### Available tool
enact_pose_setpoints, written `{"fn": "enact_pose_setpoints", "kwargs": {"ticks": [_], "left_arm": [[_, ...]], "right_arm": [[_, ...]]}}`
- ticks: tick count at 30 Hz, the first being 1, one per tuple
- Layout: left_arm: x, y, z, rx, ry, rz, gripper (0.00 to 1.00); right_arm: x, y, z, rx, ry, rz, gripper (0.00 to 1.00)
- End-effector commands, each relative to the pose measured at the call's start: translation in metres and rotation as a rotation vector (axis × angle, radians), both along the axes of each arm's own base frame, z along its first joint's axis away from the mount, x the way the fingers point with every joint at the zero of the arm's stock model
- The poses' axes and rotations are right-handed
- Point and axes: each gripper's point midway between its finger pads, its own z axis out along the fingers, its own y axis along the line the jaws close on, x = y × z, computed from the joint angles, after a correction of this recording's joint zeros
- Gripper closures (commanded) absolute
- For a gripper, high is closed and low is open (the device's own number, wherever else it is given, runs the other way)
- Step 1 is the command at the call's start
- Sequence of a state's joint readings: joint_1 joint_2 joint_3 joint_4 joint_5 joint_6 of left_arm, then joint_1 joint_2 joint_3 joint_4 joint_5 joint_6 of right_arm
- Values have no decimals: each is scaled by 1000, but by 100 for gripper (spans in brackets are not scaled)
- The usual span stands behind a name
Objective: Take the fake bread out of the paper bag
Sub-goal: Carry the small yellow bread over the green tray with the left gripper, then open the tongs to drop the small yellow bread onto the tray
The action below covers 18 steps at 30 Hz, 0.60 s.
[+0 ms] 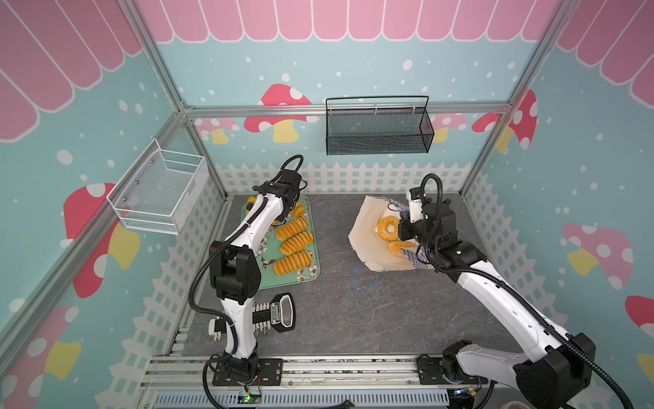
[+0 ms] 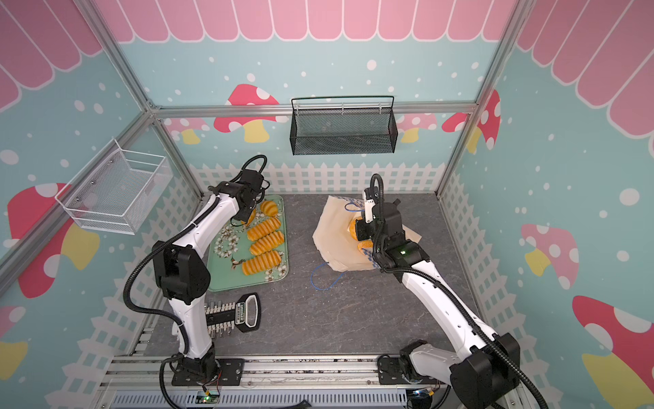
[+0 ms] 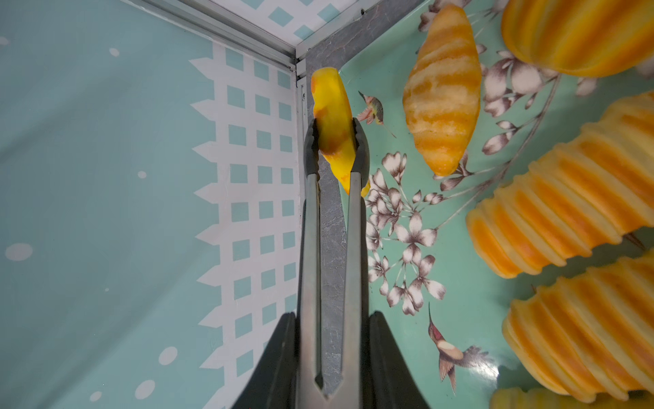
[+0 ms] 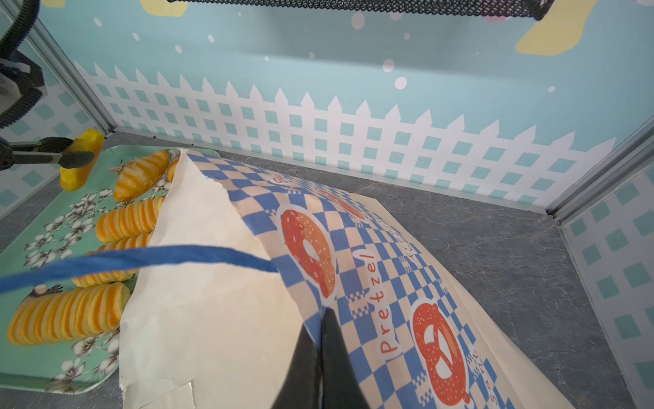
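Observation:
The paper bag (image 1: 364,226) lies on its side on the grey table, mouth held open. My right gripper (image 4: 323,313) is shut on its checkered upper edge (image 4: 354,248). Inside the mouth a ring doughnut (image 1: 387,228) and a long bun (image 1: 400,248) show. My left gripper (image 3: 332,318) is shut on metal tongs (image 3: 309,230), and the tongs pinch a yellow piece of fake bread (image 3: 332,117) above the far left corner of the green floral tray (image 1: 316,248). On the tray lie three ribbed loaves (image 1: 292,228) and a croissant (image 3: 442,106).
A black mesh basket (image 1: 378,131) hangs on the back wall and a white wire basket (image 1: 159,191) on the left wall. A black tool with a loop handle (image 1: 279,313) lies by the left arm's base. One blue cord handle (image 1: 364,279) trails on the table.

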<state>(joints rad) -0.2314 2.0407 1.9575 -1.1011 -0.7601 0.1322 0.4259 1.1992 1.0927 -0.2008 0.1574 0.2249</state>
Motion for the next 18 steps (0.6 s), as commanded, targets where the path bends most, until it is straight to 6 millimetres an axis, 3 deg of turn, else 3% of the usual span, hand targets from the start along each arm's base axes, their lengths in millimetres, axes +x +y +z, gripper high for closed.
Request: {"fn": "enact_pose_setpoints", "kwargs": {"ticks": [1, 8, 14, 18], "left_arm": [[13, 8, 8, 49, -36, 18, 100], [20, 6, -18, 57, 14, 19, 100], [17, -1, -32, -26, 23, 22, 80], [13, -5, -34, -96, 14, 24, 73]], "right_arm": [[3, 2, -8, -3, 7, 6, 100], [3, 1, -9, -5, 3, 5, 100], [1, -1, -8, -4, -1, -2, 100], [0, -1, -4, -1, -9, -3, 100]]}}
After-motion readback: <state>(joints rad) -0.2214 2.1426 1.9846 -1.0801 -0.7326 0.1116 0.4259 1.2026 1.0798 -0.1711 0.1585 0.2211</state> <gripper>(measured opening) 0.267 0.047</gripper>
